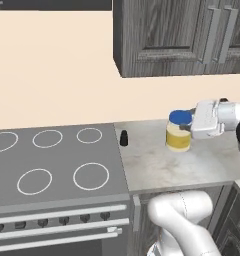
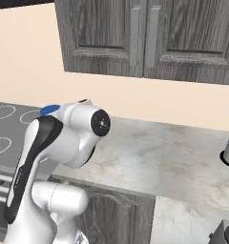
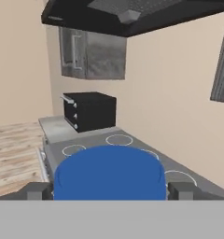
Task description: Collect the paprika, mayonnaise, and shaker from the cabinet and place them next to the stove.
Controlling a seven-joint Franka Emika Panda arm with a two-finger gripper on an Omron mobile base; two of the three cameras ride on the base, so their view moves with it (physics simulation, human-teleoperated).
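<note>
The gripper was at the mayonnaise above the marbled counter (image 1: pixel 162 167) beside the stove (image 1: pixel 52 165), with the shaker (image 1: pixel 124 138) near the stove's edge. A careless move could have tipped the jar.

From the right, the arm hid most of it.

From the hand, the gripper (image 3: pixel 109 191) stood spread wide, one fingertip (image 3: pixel 37 191) either side of the blue lid; whether they touched it I could not tell.

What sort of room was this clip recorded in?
A rendered home kitchen, by the look of it: a stove with white ring burners set into a marbled counter, dark grey wall cabinets above, and a black toaster oven beyond the stove.
</note>
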